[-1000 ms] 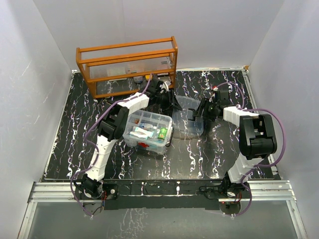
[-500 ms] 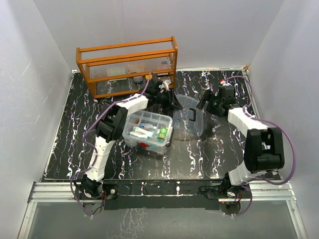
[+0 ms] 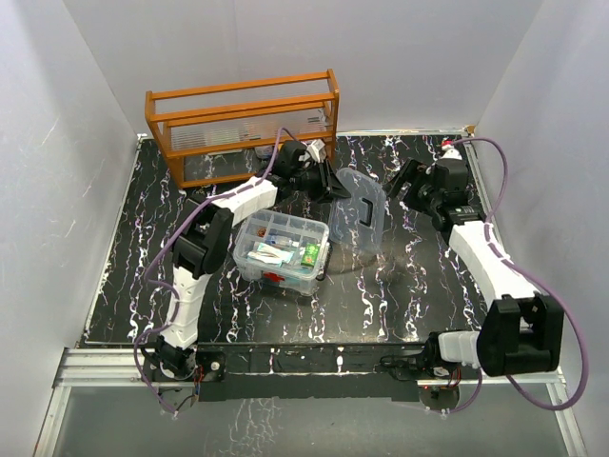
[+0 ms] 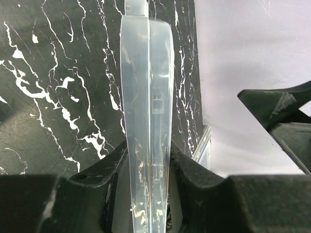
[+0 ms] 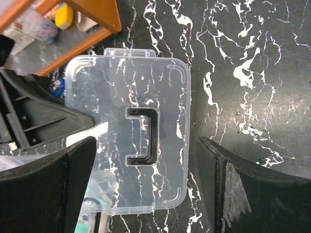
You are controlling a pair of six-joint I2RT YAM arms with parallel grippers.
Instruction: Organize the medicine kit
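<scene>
A: Start at the far left. What stands at the back of the table (image 3: 419, 286)?

B: Orange wooden rack (image 3: 238, 124), against the rear wall, left of centre. There are small items on its bottom shelf, too small to name.

A: And the kit's box?

B: Clear box (image 3: 283, 249), in front of the rack and apart from it, uncovered. The red latch (image 3: 276, 277) is on the near face. The divided tray insert (image 3: 285, 238) sits inside with small packets in its compartments. One packet is green; the rest I cannot read.

A: Left gripper?

B: Left gripper (image 3: 328, 186) is just behind the box's right rear corner. In the wrist view the lid runs edge-on between the fingers (image 4: 104, 170). The jaws are drawn in close and both press the plastic, so it has a firm pinch on the lid's edge.

A: Lid position?

B: Lid (image 3: 360, 214) is just right of the box, tilted up on edge, with its broad face toward the right arm. The dark handle (image 3: 365, 215) is at the middle of that face. I cannot tell whether the lower edge touches the table.

A: Right gripper?

B: Right gripper (image 3: 403, 183) is right of the lid and apart from it. Its fingers (image 5: 43, 179) are spread wide with nothing gripped. Its camera looks square at the handled face of the lid.
</scene>
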